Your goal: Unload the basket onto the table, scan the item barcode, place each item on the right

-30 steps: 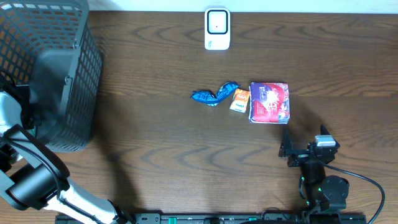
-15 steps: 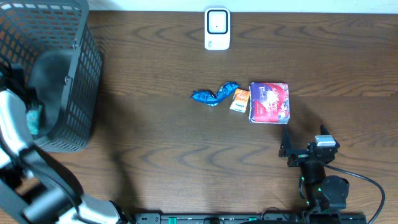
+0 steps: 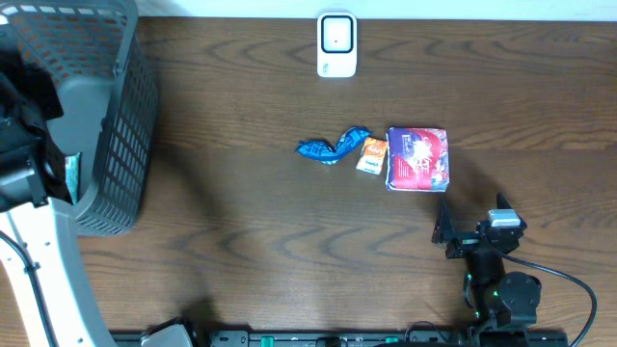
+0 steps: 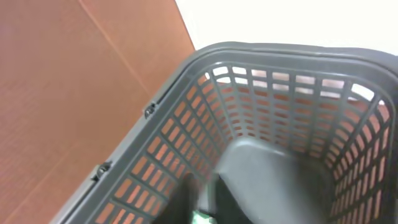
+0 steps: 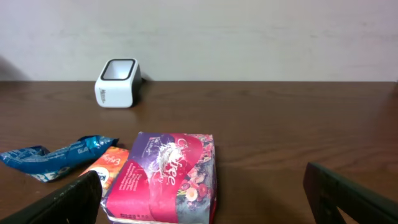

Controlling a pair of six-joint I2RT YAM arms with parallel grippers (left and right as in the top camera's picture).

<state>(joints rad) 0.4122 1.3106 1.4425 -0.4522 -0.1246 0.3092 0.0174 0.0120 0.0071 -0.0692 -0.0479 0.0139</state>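
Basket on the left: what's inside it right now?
The basket shows its grey bottom and mesh walls, plus a green sliver by the fingers of the left gripper. What that sliver is, and whatever lies under the arm, cannot be seen.

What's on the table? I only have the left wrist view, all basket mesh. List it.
Observer: Three items in a row on the table: a blue wrapper, a small orange packet, a purple pack.
Operator: Give me the scanner's position.
Observer: The white scanner stands at the far edge, behind those items, apart from them.
Operator: Report the right claw.
Observer: The right claw is open, short of the purple pack, touching nothing.
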